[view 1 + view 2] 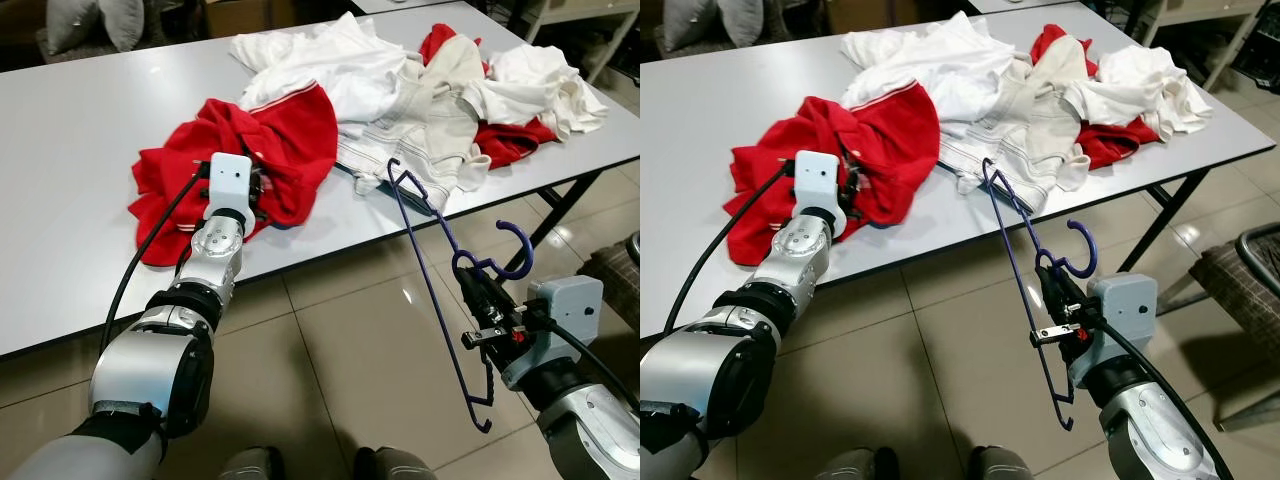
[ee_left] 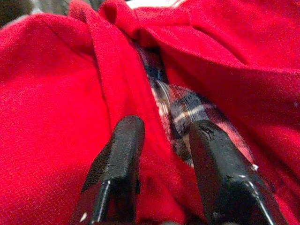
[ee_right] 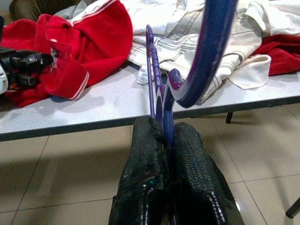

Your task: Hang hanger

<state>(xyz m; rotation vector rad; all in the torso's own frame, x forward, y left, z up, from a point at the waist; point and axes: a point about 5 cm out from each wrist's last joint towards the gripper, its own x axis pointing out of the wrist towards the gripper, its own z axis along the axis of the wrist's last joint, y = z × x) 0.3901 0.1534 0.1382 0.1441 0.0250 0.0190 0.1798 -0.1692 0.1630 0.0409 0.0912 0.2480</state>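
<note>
**Off the table's near edge: hanger in the right gripper, shirt under the left**

Below the table edge [image 1: 330, 262], over the tiled floor, the right gripper [image 1: 478, 303] is clamped tight on the purple hanger [image 1: 432, 270] just under its hook. The hanger's long axis runs from the gripper up and away toward the table, its far end nearly touching the white clothes [image 1: 400, 100] at the rim.

Well apart, on the robot's left, the left gripper [image 2: 161, 140] rests on the red shirt [image 1: 270, 150], fingers [image 2: 119, 154] parted a little with a fold of red cloth between them, near the plaid-lined collar.

So the shirt lies straight to the left of the hanger's far tip. The next move probably means swinging that tip across toward the collar opening the left arm is working.
</note>
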